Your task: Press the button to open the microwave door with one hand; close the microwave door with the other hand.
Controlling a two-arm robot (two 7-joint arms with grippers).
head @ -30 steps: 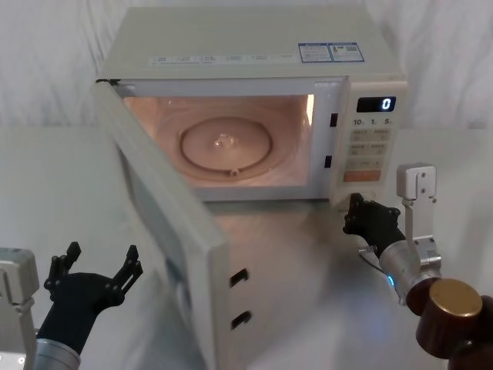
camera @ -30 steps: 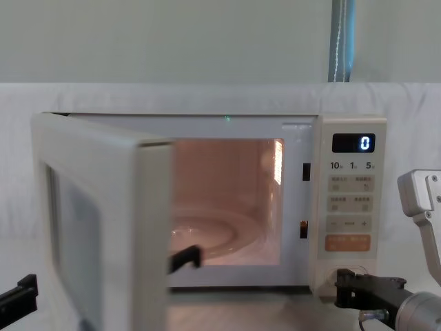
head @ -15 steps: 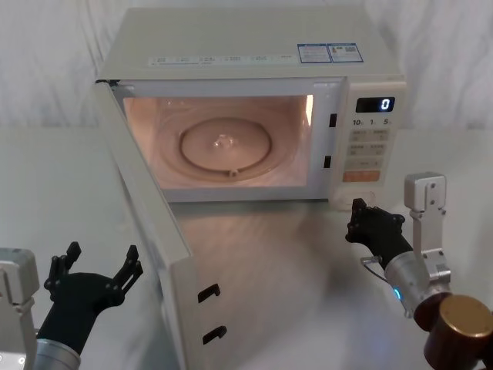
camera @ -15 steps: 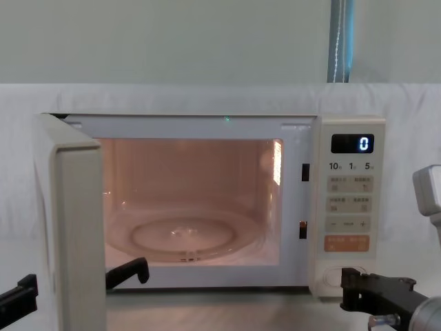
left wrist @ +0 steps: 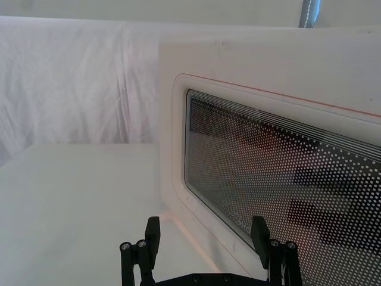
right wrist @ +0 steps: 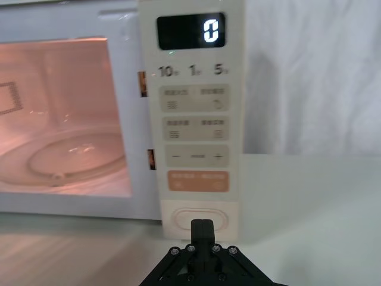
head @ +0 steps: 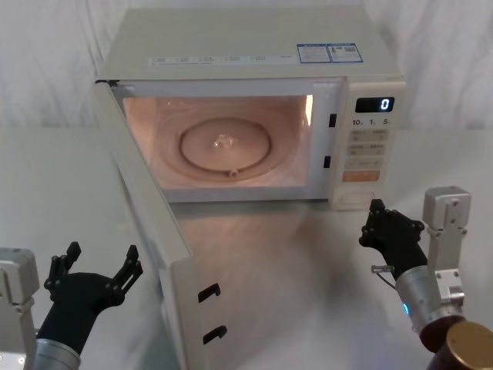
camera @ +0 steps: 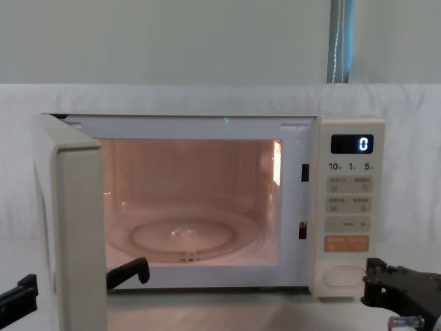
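Though near, button [right wrist: 194, 219] clear of right tool [right wrist: 202, 228].

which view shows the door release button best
The right wrist view: the button faces the camera just beyond the shut right gripper. The chest view shows it smaller; the head view shows it steeply from above.

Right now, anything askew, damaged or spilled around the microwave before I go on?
Nothing stands out. The microwave door hangs wide open, as expected after the press, and the lit cavity holds just its glass turntable. The right gripper sits just off the button; the left gripper waits open outside the door.
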